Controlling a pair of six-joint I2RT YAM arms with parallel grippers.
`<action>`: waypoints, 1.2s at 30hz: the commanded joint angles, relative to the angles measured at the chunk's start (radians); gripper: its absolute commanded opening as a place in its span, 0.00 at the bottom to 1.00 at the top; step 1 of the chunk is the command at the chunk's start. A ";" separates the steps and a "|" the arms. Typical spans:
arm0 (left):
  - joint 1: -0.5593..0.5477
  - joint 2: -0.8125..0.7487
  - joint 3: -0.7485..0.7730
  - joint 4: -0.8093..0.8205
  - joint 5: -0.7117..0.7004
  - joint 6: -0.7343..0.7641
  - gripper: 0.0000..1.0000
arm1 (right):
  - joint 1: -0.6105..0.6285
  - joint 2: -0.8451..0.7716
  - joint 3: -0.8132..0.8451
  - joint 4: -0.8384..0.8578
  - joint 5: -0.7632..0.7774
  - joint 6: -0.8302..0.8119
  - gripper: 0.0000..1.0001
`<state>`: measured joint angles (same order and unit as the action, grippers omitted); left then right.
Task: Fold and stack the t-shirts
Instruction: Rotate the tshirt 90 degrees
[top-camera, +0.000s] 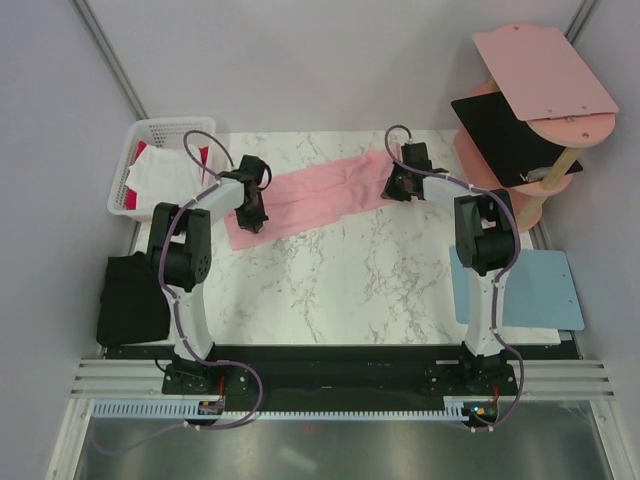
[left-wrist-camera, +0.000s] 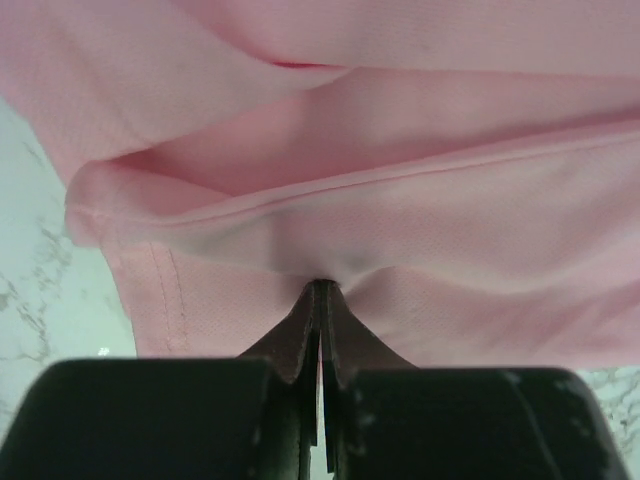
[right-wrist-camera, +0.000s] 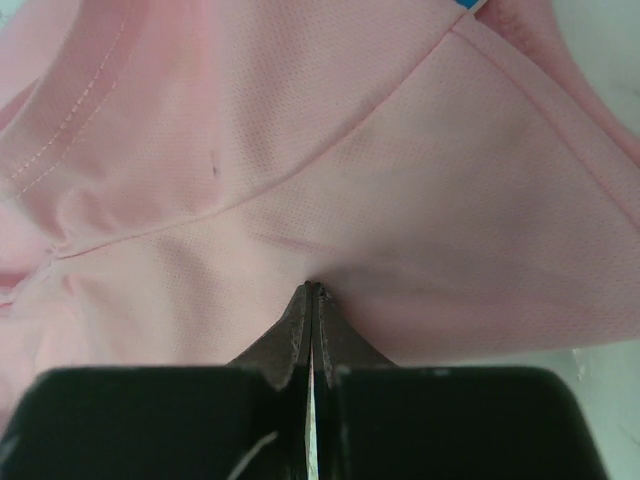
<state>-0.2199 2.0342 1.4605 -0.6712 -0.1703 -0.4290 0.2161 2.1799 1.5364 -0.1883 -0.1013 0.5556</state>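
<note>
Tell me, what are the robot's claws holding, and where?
Both hold the pink t-shirt: the left claw pinches a fold at one end, the right claw pinches the opposite end.

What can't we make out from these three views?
- Top view: each arm's wrist hides its own pinch on the pink t-shirt.
- Wrist views: left gripper and right gripper are shut on cloth; layers caught unclear, shirt outline cut by frame edges.
- Basket: white and red cloth bunched; count unclear.
- Black t-shirt: partly behind left arm; fold state unclear.
</note>
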 joint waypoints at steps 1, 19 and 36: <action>-0.132 -0.041 -0.101 -0.050 0.106 0.003 0.02 | 0.000 0.090 0.150 -0.048 -0.050 -0.051 0.00; -0.515 -0.299 -0.236 -0.050 0.298 -0.111 0.02 | 0.040 0.385 0.719 -0.062 -0.063 -0.223 0.00; -0.182 -0.448 -0.425 0.119 0.311 -0.086 0.02 | 0.282 -0.293 -0.159 0.001 -0.213 -0.143 0.00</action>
<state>-0.5011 1.5723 1.0958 -0.6525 -0.0059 -0.5083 0.3744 1.9141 1.4719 -0.1097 -0.2665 0.4149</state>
